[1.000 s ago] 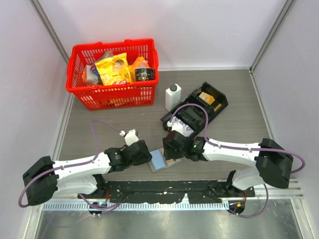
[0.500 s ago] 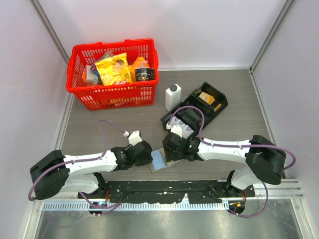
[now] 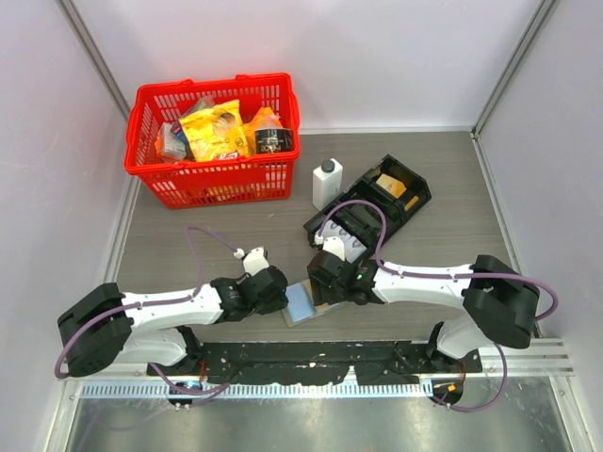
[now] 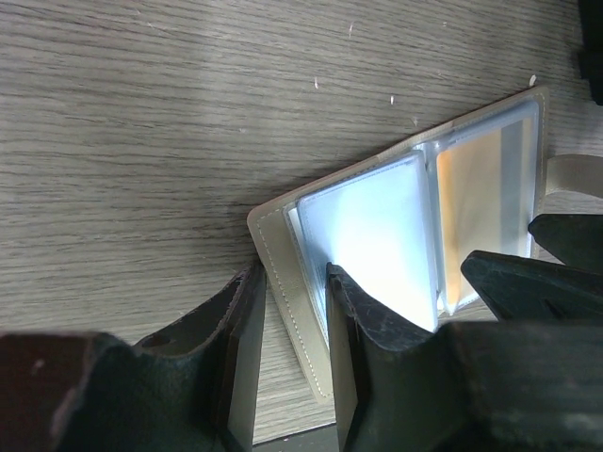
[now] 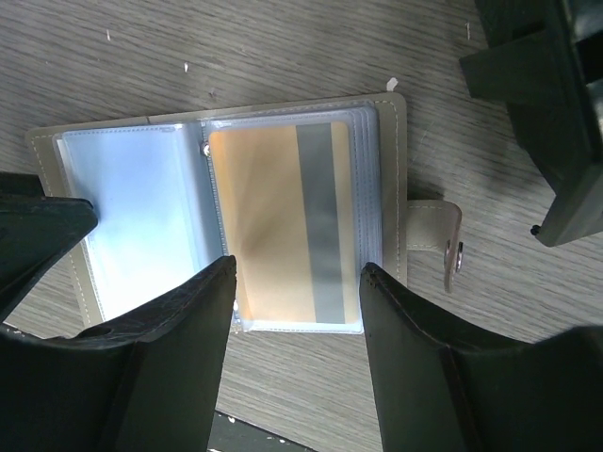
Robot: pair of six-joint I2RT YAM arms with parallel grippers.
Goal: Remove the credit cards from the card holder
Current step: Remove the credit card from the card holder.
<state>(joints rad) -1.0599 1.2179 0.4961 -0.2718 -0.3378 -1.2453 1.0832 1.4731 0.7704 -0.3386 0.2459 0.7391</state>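
The card holder lies open on the table between my two grippers. In the left wrist view its grey-tan cover and pale blue inner panel show. My left gripper is partly open at the holder's left cover edge, which sits between the fingers; it also shows in the top view. An orange credit card with a grey stripe sits in a clear sleeve on the right half. My right gripper is open, its fingers straddling that sleeve's near edge; it also shows in the top view.
A large black compartmented tray stands just behind the right gripper and shows at the top right of the right wrist view. A white bottle stands beside it. A red basket of groceries is at the back left.
One second ago my left arm's elbow swung inward and the left gripper shifted slightly right at the holder's edge. Over the last half second nothing has visibly moved.
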